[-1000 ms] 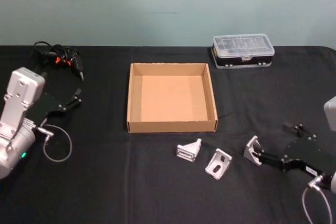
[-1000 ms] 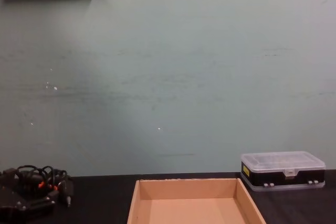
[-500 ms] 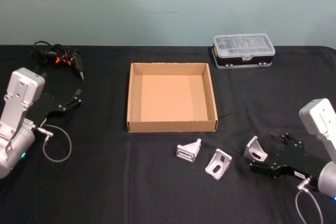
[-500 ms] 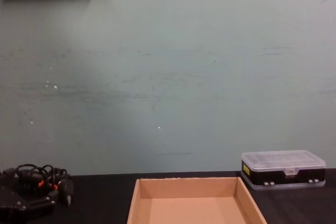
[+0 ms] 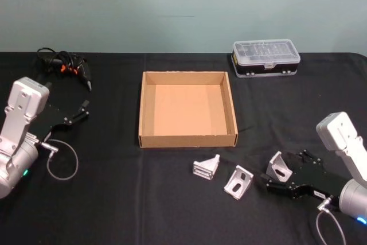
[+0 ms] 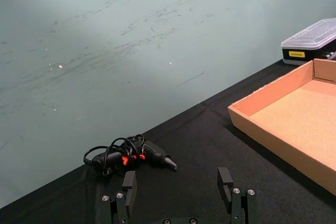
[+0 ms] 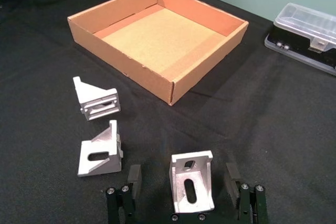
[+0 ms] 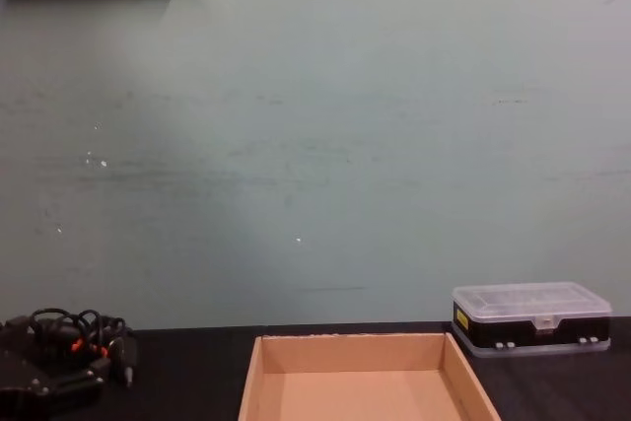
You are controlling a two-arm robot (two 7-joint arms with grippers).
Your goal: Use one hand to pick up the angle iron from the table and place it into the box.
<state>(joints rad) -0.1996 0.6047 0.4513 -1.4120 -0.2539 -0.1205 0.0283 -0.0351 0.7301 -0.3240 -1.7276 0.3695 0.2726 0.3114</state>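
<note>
Three silver angle irons lie on the black table [image 5: 114, 199] in front of the tan box [image 5: 186, 138]: one at the left [image 5: 206, 166], one in the middle [image 5: 238, 181] and one at the right [image 5: 279, 166]. My right gripper [image 5: 279, 172] is open around the right one. In the right wrist view that angle iron [image 7: 191, 182] stands between the fingers [image 7: 135, 177] with a gap on each side, and the box [image 7: 119, 59] lies beyond it. My left gripper [image 5: 77, 113] rests open at the table's left, with nothing between its fingers [image 6: 224, 179].
A black plastic case with a clear lid [image 5: 265, 55] stands at the back right, past the box. A black tool with a tangled cable [image 5: 66, 64] lies at the back left. A grey cable loop [image 5: 62, 159] hangs by the left arm.
My right arm has lowered its gripper towards the table, so its fingers now flank the rightmost angle iron. The left arm is still.
</note>
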